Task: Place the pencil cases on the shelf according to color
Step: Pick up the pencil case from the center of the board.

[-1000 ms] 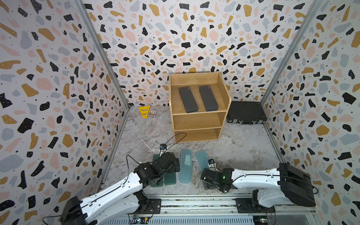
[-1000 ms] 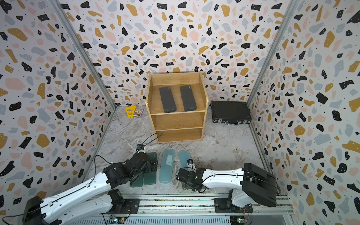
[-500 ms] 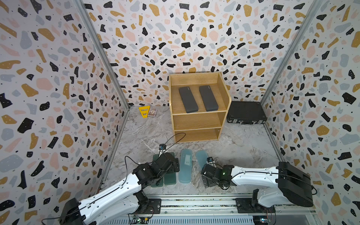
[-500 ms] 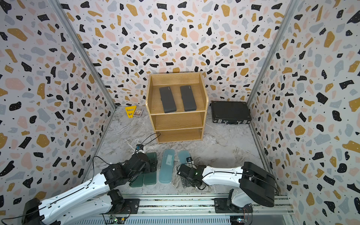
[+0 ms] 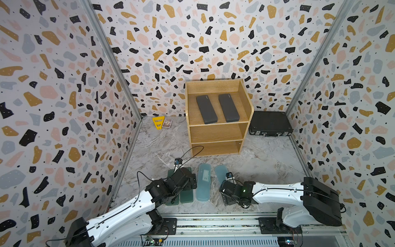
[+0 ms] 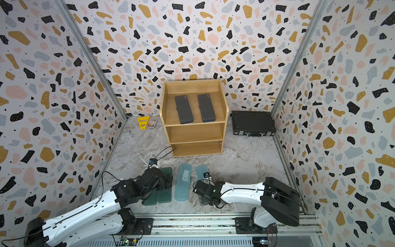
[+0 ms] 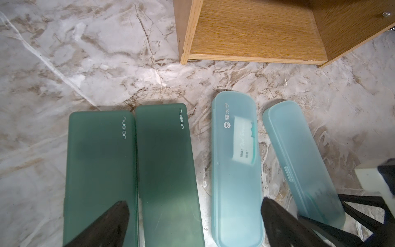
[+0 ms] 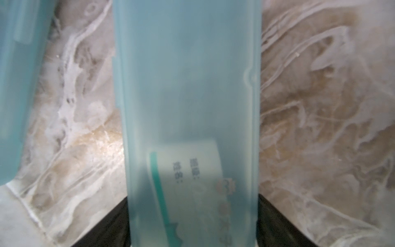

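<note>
Two dark grey pencil cases [image 5: 206,109] [image 5: 228,107] lie on the top tier of the wooden shelf [image 5: 245,100]. On the floor in front lie two dark green cases [image 7: 100,171] [image 7: 166,160] side by side, a labelled light blue case [image 7: 235,171] and a second light blue case [image 8: 190,85]. My right gripper [image 8: 192,220] is shut on that second blue case, its black fingers [image 8: 111,226] against both long sides. My left gripper [image 7: 194,209] hangs open over the inner green case and the labelled blue one, holding nothing.
A black briefcase [image 5: 270,124] lies right of the shelf against the back wall. A yellow triangular piece [image 5: 158,122] and a small card box [image 5: 167,123] sit at the back left. Patterned walls close in the marble floor on three sides.
My right gripper's jaws have come together onto the sides of the blue case. The left arm has hardly moved.
</note>
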